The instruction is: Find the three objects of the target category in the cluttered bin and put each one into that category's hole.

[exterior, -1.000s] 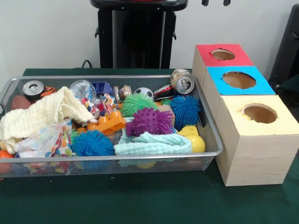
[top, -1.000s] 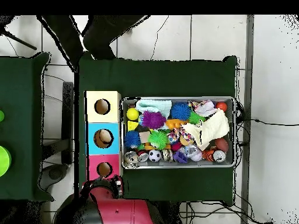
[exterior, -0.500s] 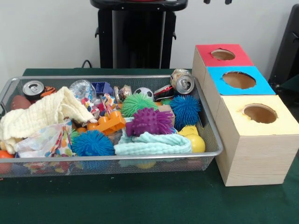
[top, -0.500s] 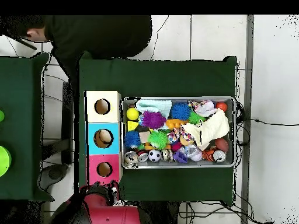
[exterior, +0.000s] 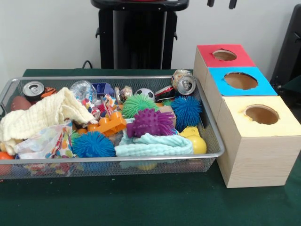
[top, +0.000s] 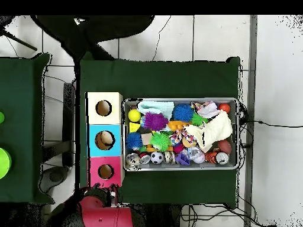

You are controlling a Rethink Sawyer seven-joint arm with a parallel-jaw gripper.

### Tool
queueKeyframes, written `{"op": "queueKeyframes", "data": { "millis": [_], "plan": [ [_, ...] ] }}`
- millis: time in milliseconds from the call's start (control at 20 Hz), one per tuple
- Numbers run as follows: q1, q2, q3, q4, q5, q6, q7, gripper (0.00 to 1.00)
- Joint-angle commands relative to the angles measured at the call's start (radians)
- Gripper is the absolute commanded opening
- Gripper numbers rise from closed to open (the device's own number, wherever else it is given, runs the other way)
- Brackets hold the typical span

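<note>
A wire mesh bin (exterior: 214, 134) holds a jumble of toys: purple (exterior: 150, 122), green (exterior: 138, 104) and two blue spiky balls (exterior: 187, 111), a soccer ball (exterior: 146, 93), a yellow ball (exterior: 198, 144), two dented cans (exterior: 183, 83) and cloths. To its right stand three boxes with round holes, topped red (exterior: 225, 55), blue (exterior: 241, 81) and yellow (exterior: 261, 114). My gripper (exterior: 221, 3) shows only as two dark tips at the top edge above the red box, apart with nothing between them. In the overhead view the red arm (top: 100, 214) sits just below the red box (top: 106, 171).
A cream cloth (exterior: 43, 115) and a mint cloth (exterior: 153, 145) cover parts of the pile. An orange block (exterior: 108, 125) lies mid-bin. Green cloth covers the table (exterior: 141, 202). A person's dark form (top: 89, 28) is at the overhead view's top edge.
The gripper tips have shifted slightly right along the top edge. In the overhead view the arm has drawn back toward the bottom, and the person at the top has moved.
</note>
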Motion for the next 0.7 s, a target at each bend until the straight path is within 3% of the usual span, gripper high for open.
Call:
{"op": "queueKeyframes", "data": {
  "millis": [50,200,450,700],
  "plan": [
    [0.026,0.054,-0.054,-0.133,0.001,0.117,0.28,1.0],
    [0.063,0.037,-0.091,-0.146,-0.002,0.131,0.321,1.0],
    [0.116,0.047,-0.149,-0.111,0.02,0.026,0.391,1.0],
    [0.002,0.089,-0.03,0.043,0.131,-0.2,0.334,1.0]
  ]
}}
